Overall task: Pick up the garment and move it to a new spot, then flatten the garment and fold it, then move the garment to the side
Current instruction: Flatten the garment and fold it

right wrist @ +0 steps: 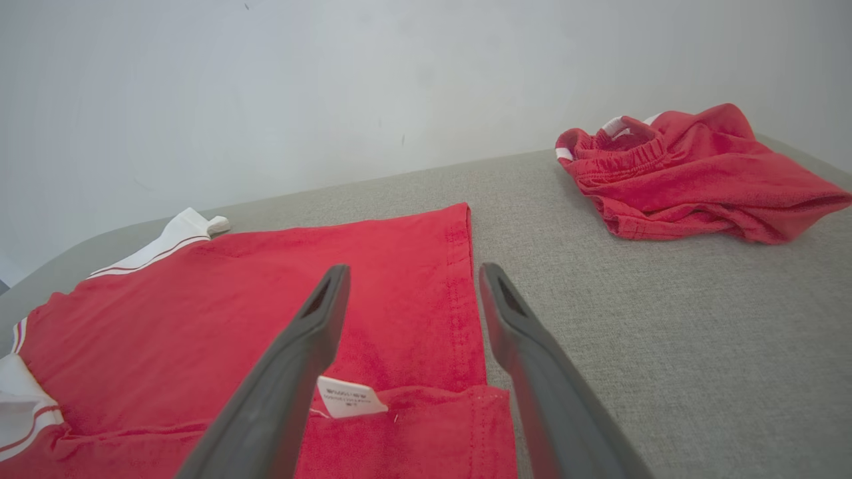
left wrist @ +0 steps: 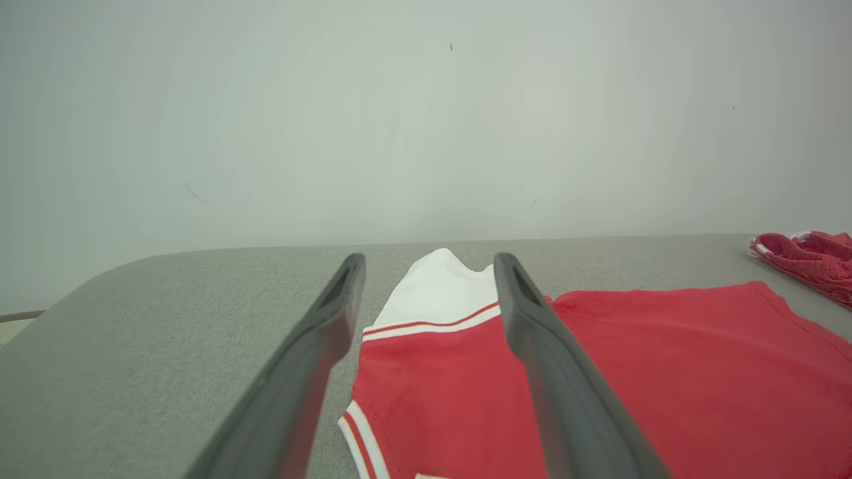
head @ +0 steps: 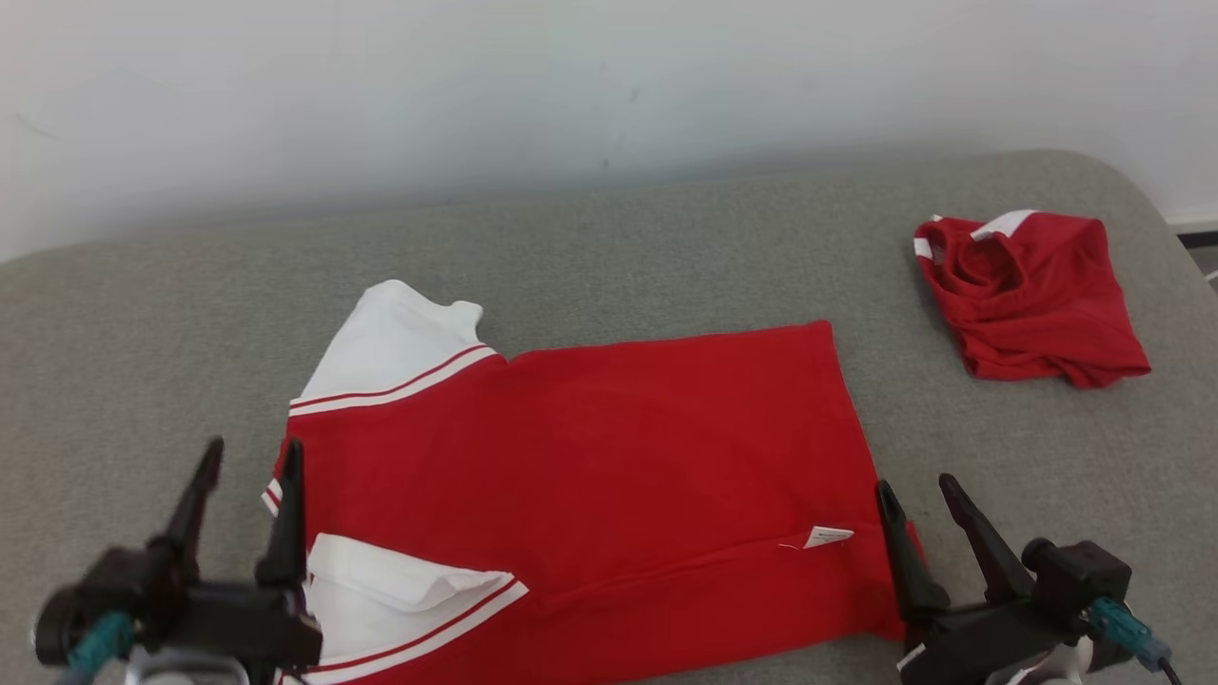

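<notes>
Grey padded surface bearing the red garment, which is spread flat with its near edge turned up over itself, apparently a first fold. A second, crumpled red garment lies well apart at the far right. Left gripper and right gripper, both spread wide and empty, flank the garment's near corners, probably poised for the next fold. Each end's edge runs between that gripper's fingers. White label lies just beside the right gripper.
</notes>
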